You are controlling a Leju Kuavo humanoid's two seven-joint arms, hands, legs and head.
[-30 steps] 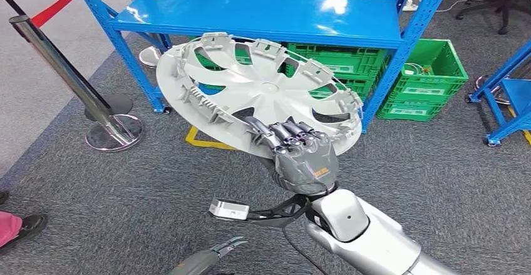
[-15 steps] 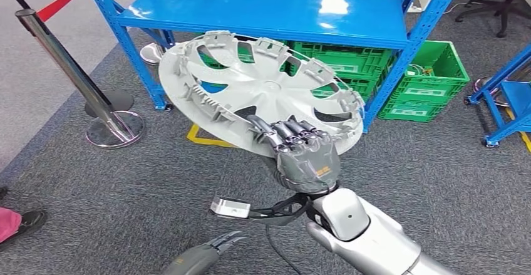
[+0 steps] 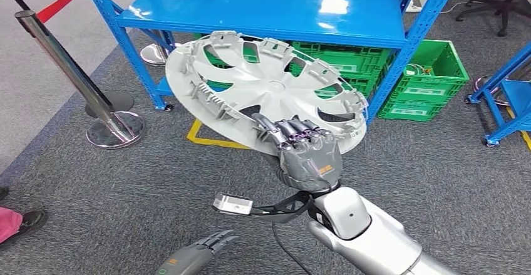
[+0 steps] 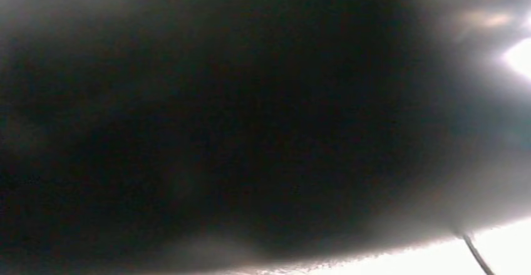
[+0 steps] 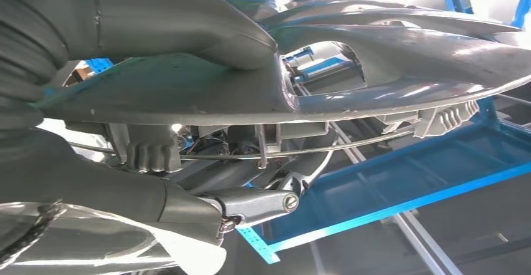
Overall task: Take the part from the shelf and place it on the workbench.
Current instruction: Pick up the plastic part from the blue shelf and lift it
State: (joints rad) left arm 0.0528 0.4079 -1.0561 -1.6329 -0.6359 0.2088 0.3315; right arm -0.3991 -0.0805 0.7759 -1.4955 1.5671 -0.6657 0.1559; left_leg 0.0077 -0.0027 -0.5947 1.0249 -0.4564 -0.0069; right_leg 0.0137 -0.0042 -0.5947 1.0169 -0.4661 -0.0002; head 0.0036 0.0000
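In front of the blue shelf [image 3: 263, 13], the right hand [image 3: 307, 156] grips the hubcap [image 3: 266, 90] by its near rim, clear for carrying; the left hand [image 3: 197, 256] hangs empty, fingers apart. Right wrist view: thumb and fingers [image 5: 257, 203] clamp the rim.

One hubcap [image 3: 266, 90], several green crates [image 3: 423, 77], two blue shelves [image 3: 263, 13], one stanchion post [image 3: 69, 74].

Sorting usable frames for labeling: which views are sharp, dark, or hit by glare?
Head view: sharp and evenly lit, with glare spots on the blue shelf. Left wrist view: almost wholly dark and blurred, washed out bright at one edge. Right wrist view: the hubcap and right robot hand close but clear, bright overexposed background.
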